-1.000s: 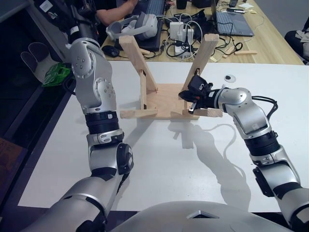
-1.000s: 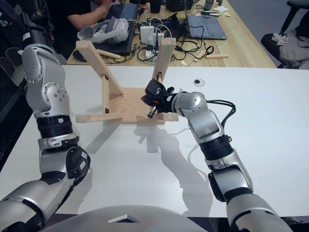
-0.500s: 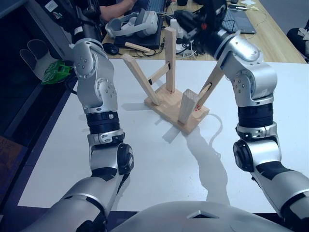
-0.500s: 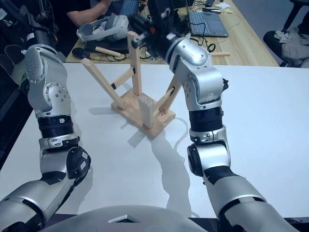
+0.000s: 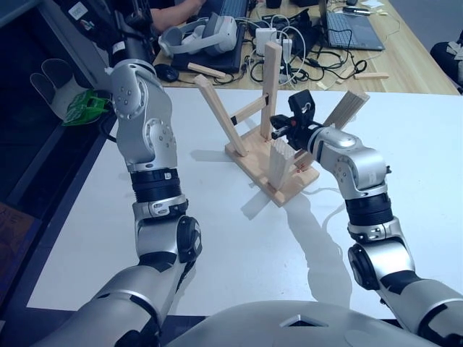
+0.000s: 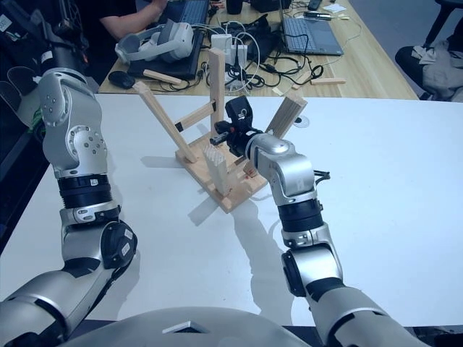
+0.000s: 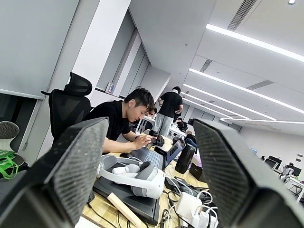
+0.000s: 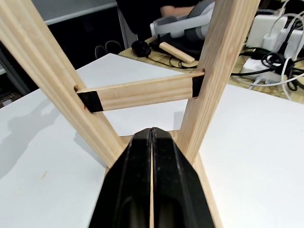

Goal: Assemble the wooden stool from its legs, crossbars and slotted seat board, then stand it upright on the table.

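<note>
Upturned wooden stool (image 5: 271, 137): slotted seat board (image 5: 286, 189) lies on the white table (image 5: 239, 253), towards its far side, legs pointing up. Crossbar (image 5: 249, 110) joins the left and far legs. Right gripper (image 5: 282, 131): among the legs, above the board. Long wooden desk (image 5: 405, 72) behind the table carries a padded headset (image 5: 199, 36), a laptop (image 5: 349, 32) and a loose wooden bar (image 5: 206, 70).

Stool (image 5: 281, 160) pale raw wood, black bands at crossbar (image 8: 142, 91) ends; table (image 5: 239, 246) plain white; right gripper (image 8: 152, 132) matte black.
</note>
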Controlling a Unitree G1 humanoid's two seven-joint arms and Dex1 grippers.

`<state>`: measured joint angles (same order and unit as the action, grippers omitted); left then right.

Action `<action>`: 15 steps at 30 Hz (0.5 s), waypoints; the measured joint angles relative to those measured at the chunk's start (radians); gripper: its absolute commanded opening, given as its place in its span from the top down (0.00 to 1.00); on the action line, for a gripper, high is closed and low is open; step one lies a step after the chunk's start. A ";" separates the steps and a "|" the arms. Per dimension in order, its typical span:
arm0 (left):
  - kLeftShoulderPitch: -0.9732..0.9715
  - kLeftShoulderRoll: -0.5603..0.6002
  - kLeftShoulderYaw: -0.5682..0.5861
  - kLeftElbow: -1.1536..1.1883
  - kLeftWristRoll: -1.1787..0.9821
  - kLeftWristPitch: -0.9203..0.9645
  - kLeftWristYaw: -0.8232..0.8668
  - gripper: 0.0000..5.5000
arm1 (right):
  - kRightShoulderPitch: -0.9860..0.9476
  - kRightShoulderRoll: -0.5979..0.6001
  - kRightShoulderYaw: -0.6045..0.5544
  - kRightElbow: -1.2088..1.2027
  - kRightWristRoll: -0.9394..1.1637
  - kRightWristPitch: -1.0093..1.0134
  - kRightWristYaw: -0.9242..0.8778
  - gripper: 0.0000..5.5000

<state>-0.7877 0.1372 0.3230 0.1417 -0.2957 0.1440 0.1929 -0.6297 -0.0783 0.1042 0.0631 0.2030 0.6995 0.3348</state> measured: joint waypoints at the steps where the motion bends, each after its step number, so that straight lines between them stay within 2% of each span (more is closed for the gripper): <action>1: 0.001 0.000 0.000 -0.001 0.000 0.000 0.000 0.40 | -0.012 0.000 -0.001 -0.018 -0.012 -0.053 -0.003 1.00; 5: 0.001 0.000 0.001 -0.001 0.000 0.000 0.000 0.40 | -0.087 0.008 -0.021 -0.139 -0.001 -0.203 0.006 1.00; 7: 0.000 0.004 0.005 0.000 0.002 -0.001 0.000 0.40 | -0.145 -0.001 -0.006 -0.256 0.058 -0.179 0.077 1.00; 10: -0.001 0.017 0.011 0.011 0.013 -0.004 0.004 0.40 | -0.202 -0.077 0.114 -0.416 0.126 -0.078 0.242 1.00; 12: -0.001 0.021 0.016 0.022 0.022 -0.006 0.013 0.40 | -0.196 -0.168 0.210 -0.469 0.113 -0.063 0.336 1.00; 15: -0.001 0.021 0.016 0.025 0.022 -0.006 0.014 0.40 | -0.186 -0.199 0.231 -0.480 0.092 -0.062 0.350 1.00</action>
<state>-0.7890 0.1584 0.3393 0.1663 -0.2736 0.1384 0.2071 -0.8158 -0.2769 0.3348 -0.4171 0.2949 0.6377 0.6851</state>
